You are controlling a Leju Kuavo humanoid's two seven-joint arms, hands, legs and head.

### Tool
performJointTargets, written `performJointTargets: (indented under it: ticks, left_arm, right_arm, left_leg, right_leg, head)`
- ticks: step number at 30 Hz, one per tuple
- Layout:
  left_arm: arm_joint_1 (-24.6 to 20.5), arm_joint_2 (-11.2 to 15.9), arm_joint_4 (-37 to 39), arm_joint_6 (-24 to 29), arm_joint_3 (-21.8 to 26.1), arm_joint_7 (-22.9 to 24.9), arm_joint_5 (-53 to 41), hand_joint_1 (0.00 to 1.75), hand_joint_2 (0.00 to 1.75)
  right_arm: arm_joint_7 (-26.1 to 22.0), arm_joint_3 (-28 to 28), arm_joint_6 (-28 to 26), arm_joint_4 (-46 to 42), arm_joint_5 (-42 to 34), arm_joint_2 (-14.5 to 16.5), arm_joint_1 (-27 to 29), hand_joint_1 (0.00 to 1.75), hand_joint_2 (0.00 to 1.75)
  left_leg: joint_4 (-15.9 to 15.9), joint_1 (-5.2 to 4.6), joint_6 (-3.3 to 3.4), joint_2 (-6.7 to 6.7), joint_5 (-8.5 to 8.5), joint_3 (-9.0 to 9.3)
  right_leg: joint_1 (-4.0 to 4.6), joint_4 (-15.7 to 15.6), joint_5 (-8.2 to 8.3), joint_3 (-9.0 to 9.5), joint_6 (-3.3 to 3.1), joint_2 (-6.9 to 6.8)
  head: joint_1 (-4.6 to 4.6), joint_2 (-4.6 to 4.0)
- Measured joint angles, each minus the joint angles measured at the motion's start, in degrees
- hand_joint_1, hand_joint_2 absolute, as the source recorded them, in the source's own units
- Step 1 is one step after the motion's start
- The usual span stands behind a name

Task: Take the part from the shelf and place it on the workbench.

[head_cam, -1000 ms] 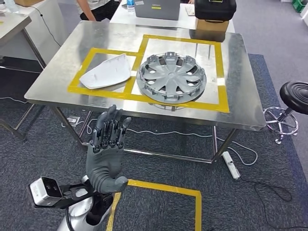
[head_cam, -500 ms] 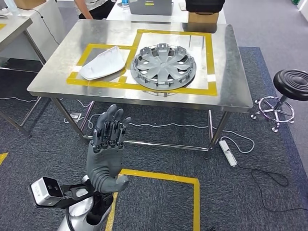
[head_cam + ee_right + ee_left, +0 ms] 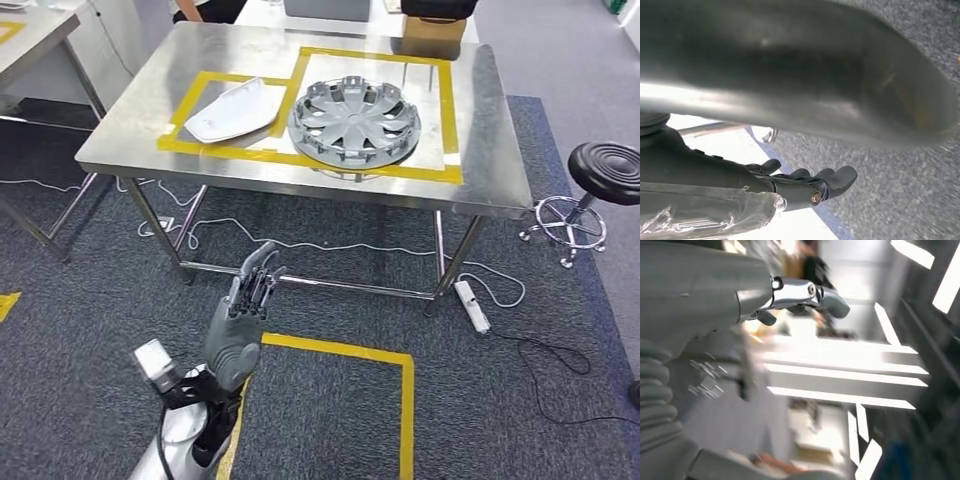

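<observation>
Item: steel table (image 3: 498, 160), taped yellow bays.
Contents: grey wheel cover (image 3: 355, 122) lying flat in the larger bay; white panel part (image 3: 234, 110) in the smaller bay beside it, apart from the cover.
Left hand (image 3: 240, 325): raised below the table's near edge, over carpet, fingers (image 3: 256, 285) extended close together, holding nothing.
Right hand (image 3: 806, 187): fingers straight, nothing gripped.
Status, judged: both parts already placed; no shelf visible; only withdrawal or a further fetch left.
</observation>
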Motion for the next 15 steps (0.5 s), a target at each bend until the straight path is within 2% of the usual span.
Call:
performJointTargets:
  ticks: [2, 3, 4, 5, 7, 8, 9, 12, 13, 14, 15]
  left_arm:
    - [-1.26, 0.01, 7.26, 4.78, 2.43, 0.16, -3.10, 0.00, 0.00]
    - [-2.19, 0.10, 11.66, 6.84, 3.78, 0.17, -4.31, 0.00, 0.00]
    - [-3.34, 0.24, 16.73, 8.57, 5.26, 0.10, -5.09, 0.00, 0.00]
    - [-4.55, 0.39, 22.13, 9.86, 6.85, 0.03, -5.42, 0.00, 0.00]
    - [-6.65, 0.71, 32.60, 11.20, 10.16, 0.17, -4.84, 0.00, 0.00]
    - [-7.35, 0.90, 37.37, 11.43, 11.90, 0.72, -4.04, 0.00, 0.00]
    - [-7.81, 1.08, 41.46, 11.50, 13.56, 1.61, -3.00, 0.00, 0.00]
    - [-7.89, 1.61, 51.76, 12.06, 18.67, 6.08, 0.27, 0.00, 0.00]
    - [-7.58, 1.79, 54.32, 12.49, 20.19, 7.80, 0.91, 0.00, 0.00]
    - [-7.23, 1.94, 56.45, 13.05, 21.47, 9.50, 1.20, 0.00, 0.00]
    - [-6.83, 2.10, 58.45, 13.76, 22.55, 11.16, 1.03, 0.00, 0.00]
  right_arm:
    - [-0.89, -0.50, -0.13, 0.01, -0.44, 0.02, 0.09, 0.00, 0.00]
    - [-1.55, -0.73, -0.21, 0.01, -0.63, 0.03, 0.14, 0.00, 0.00]
    - [-2.18, -0.94, -0.45, 0.01, -0.75, 0.04, 0.17, 0.00, 0.00]
    - [-2.67, -1.14, -0.87, 0.01, -0.84, 0.06, 0.16, 0.00, 0.00]
    - [-3.37, -1.45, -2.30, 0.00, -1.18, 0.16, 0.03, 0.00, 0.00]
    - [-3.82, -1.68, -2.86, 0.00, -1.66, 0.30, -0.05, 0.00, 0.00]
    - [-4.32, -1.98, -3.19, 0.00, -2.23, 0.44, -0.11, 0.00, 0.00]
    - [-5.24, -3.08, -3.28, 0.00, -3.68, 0.70, -0.02, 0.00, 0.00]
    - [-5.37, -3.40, -3.32, 0.00, -3.99, 0.77, 0.00, 0.00, 0.00]
    - [-5.48, -3.71, -3.35, 0.00, -4.25, 0.85, 0.00, 0.00, 0.00]
    - [-5.57, -3.99, -3.39, 0.00, -4.40, 0.93, -0.03, 0.00, 0.00]
  left_leg:
    - [0.04, 0.02, 0.18, 0.03, 0.56, -0.69]
    - [0.06, 0.01, 0.13, 0.03, 0.82, -1.00]
    - [0.09, 0.02, 0.04, 0.02, 1.03, -1.24]
    - [0.13, 0.06, -0.08, 0.01, 1.18, -1.39]
    - [0.34, 0.07, -0.51, 0.00, 1.26, -1.54]
    - [0.53, 0.00, -0.81, 0.01, 1.25, -1.67]
    - [0.68, -0.08, -1.14, 0.02, 1.27, -1.81]
    - [0.77, -0.03, -2.06, 0.02, 1.34, -2.11]
    - [1.24, 0.05, -2.40, 0.00, 0.83, -2.37]
    - [2.66, 0.11, -2.74, -0.03, -0.27, -3.07]
    - [5.45, 0.16, -3.05, -0.05, -2.02, -4.40]
  right_leg:
    - [-0.12, 8.18, -4.25, -3.15, 0.52, 0.00]
    - [-0.17, 10.83, -5.24, -3.99, 0.67, 0.00]
    - [-0.21, 11.26, -5.15, -3.71, 0.73, -0.01]
    - [-0.27, 9.27, -4.08, -2.23, 0.74, -0.02]
    - [-0.37, 1.08, -1.26, 2.90, 0.74, 0.00]
    - [-0.38, -2.35, -0.40, 4.90, 0.49, 0.11]
    - [-0.36, -4.42, -0.08, 6.06, 0.18, 0.23]
    - [-0.17, -4.99, 0.00, 6.04, -1.12, 0.43]
    - [-0.19, -5.04, 0.09, 5.98, -1.52, 0.41]
    - [-0.26, -5.11, 0.19, 5.92, -1.88, 0.37]
    - [-0.34, -5.16, 0.26, 5.84, -2.17, 0.31]
  head:
    - [0.32, 0.00]
    - [0.31, 0.00]
    - [0.32, 0.00]
    - [0.32, 0.00]
    - [0.35, 0.00]
    - [0.32, 0.00]
    - [0.28, 0.00]
    - [0.22, 0.00]
    - [0.16, 0.00]
    - [0.01, 0.00]
    - [-0.14, 0.00]
